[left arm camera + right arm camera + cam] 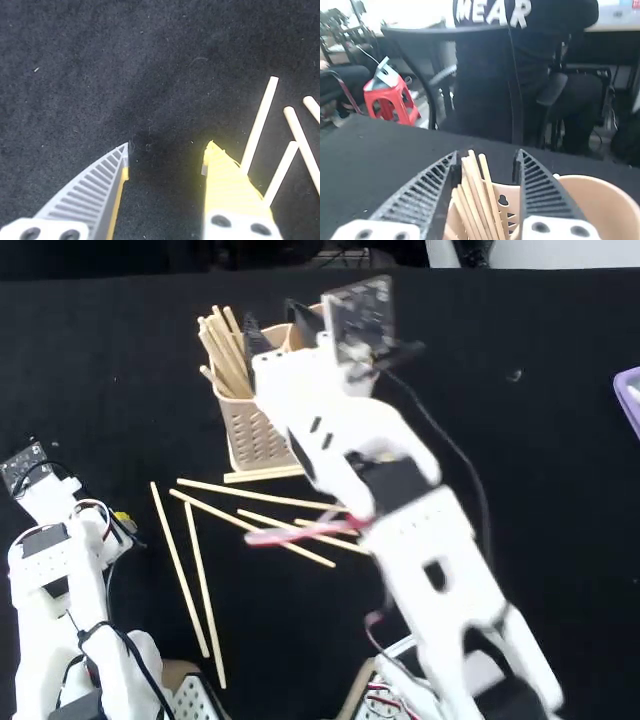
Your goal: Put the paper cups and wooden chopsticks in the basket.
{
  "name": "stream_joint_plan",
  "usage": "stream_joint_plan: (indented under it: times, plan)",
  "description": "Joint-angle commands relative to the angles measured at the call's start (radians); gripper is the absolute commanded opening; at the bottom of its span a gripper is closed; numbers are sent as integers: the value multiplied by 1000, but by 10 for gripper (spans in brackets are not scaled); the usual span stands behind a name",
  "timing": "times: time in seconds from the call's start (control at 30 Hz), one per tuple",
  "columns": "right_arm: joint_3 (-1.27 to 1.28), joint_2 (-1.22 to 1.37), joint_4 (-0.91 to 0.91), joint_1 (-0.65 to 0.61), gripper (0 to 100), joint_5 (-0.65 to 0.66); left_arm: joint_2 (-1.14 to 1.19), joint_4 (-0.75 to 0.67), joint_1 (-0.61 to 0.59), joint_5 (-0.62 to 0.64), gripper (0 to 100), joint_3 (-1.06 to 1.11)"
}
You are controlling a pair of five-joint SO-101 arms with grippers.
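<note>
Right tool hangs open above the basket, chopsticks standing between its jaws.

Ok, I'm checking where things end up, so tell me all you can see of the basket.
The basket is a small cream tub, plastic by its look, with slotted walls, standing upright on the black table. A bundle of chopsticks leans out of it and a paper cup seems to sit inside. The right tool hangs open just above its rim.
</note>
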Motion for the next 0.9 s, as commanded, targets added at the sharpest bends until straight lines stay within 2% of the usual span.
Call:
stream_joint_plan:
  times: [0.0,0.1,0.17,0.3,0.4,0.47,0.57,0.7,0.77,0.87]
  plan:
    - [5,-217,276,-54,164,117,-21,-6,-2,-5,242,-7]
    - [67,-274,502,-97,115,210,-21,-5,-1,-6,242,-7]
    - [133,-300,595,-78,89,269,-20,17,4,-52,242,-16]
    - [294,-360,675,78,106,370,-12,206,137,-178,245,-96]
    - [404,-447,681,236,106,404,-11,322,272,-201,246,-162]
    - [472,-526,678,331,106,417,-11,350,354,-149,246,-177]
    - [584,-644,678,425,106,437,-11,353,453,18,247,-176]
    - [750,-779,643,445,106,434,-11,331,587,212,247,-131]
    - [832,-829,598,445,106,417,-11,273,622,245,247,-84]
    - [951,-891,534,445,106,370,-11,170,596,244,247,-12]
